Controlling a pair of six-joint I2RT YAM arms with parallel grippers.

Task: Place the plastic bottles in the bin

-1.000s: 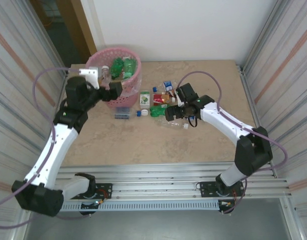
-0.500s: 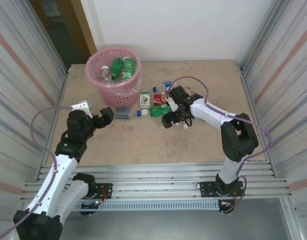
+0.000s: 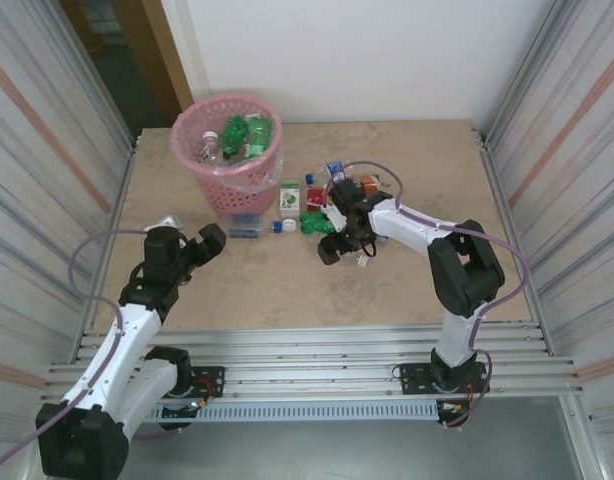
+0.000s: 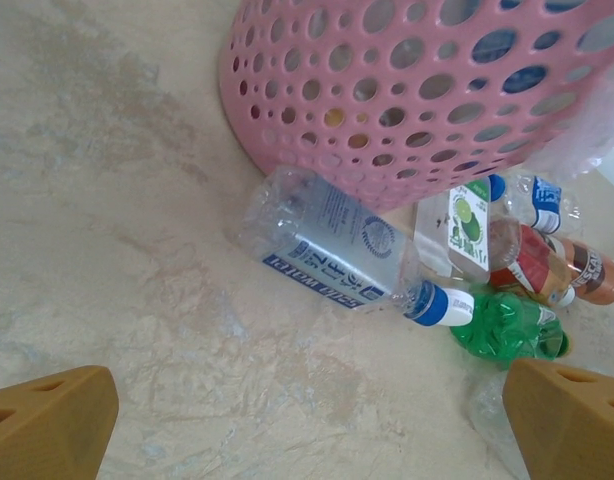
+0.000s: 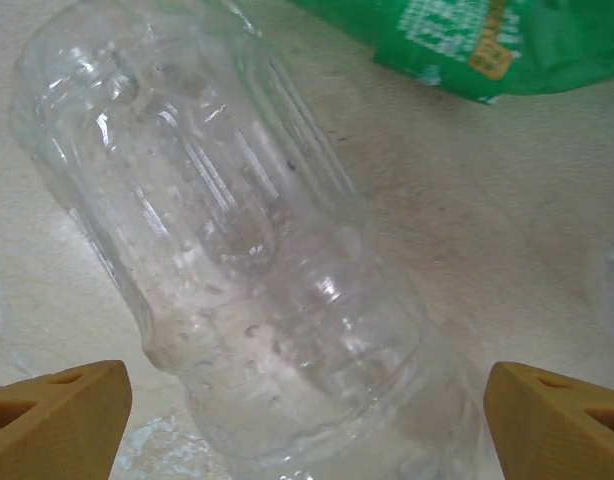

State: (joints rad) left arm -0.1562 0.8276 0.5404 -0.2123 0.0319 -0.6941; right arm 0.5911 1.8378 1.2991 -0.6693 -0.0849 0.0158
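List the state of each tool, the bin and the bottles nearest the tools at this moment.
bin: upright, with green bottles inside.
left tool: open, empty, above the table.
right tool: open, straddling the clear bottle, not gripping.
clear bottle: lying on the table, ungripped.
water bottle: on its side at the bin's base, blue cap on.
green bottle: crushed, lying on the table.

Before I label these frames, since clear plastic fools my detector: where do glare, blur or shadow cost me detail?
Right wrist: the clear bottle is close, bright glints on its ribs, and the green bottle behind is soft. Left wrist: the blue-capped bottle is sharp, its label print visible. Top external: even light, faint shadows; the loose bottles are too small to read.
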